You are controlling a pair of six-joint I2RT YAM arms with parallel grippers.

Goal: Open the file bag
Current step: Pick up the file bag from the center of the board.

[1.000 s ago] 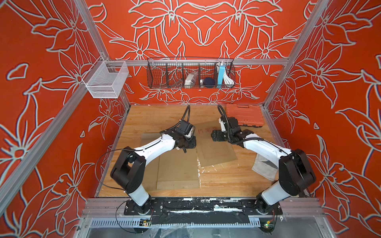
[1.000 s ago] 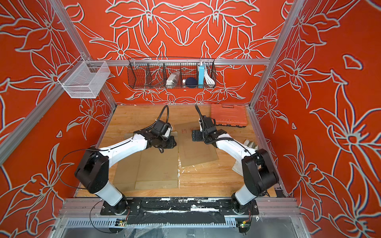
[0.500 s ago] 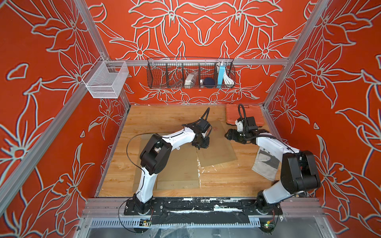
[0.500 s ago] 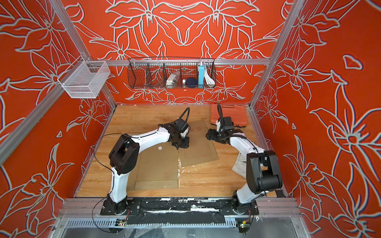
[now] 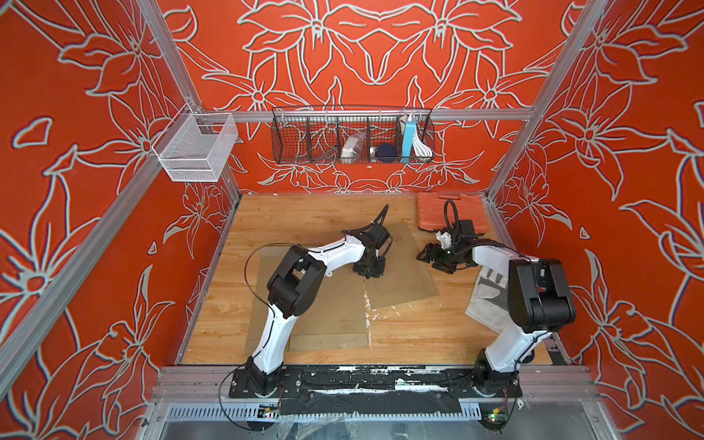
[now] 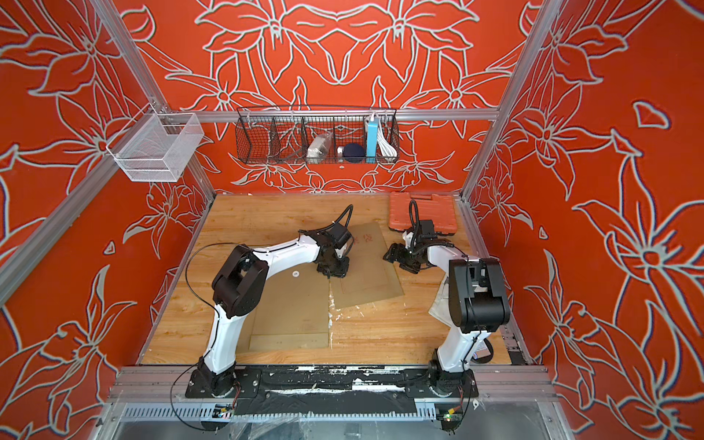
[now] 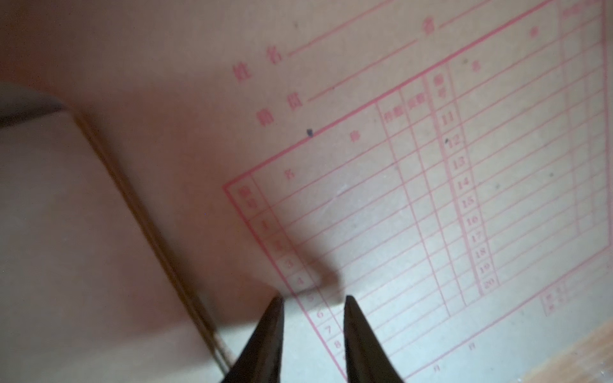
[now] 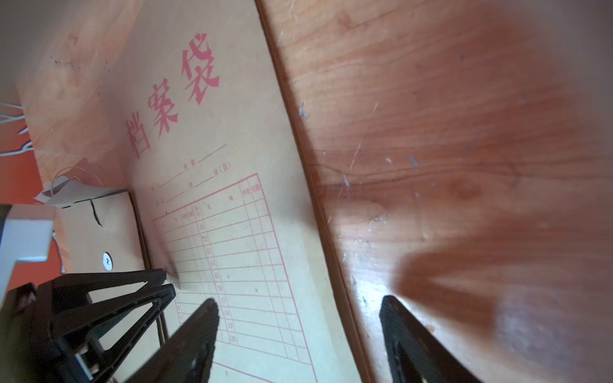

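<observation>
The file bag lies flat in the middle of the worktop, printed side up, right beside a second brown bag. The left tool sits low over it, tips a little apart, holding nothing. The right tool hangs wide apart across its other edge. I think it should pinch only that thin edge, gently. The wood is scratched, and red flower walls stand around.

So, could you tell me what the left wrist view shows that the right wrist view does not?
Only the left wrist view shows, close up, the narrow gap between the tips of the left gripper. Only the right wrist view shows the right gripper wide open, the red title and a second bag's round fastener. Both show the file bag, its red printed form and some wooden table.
</observation>
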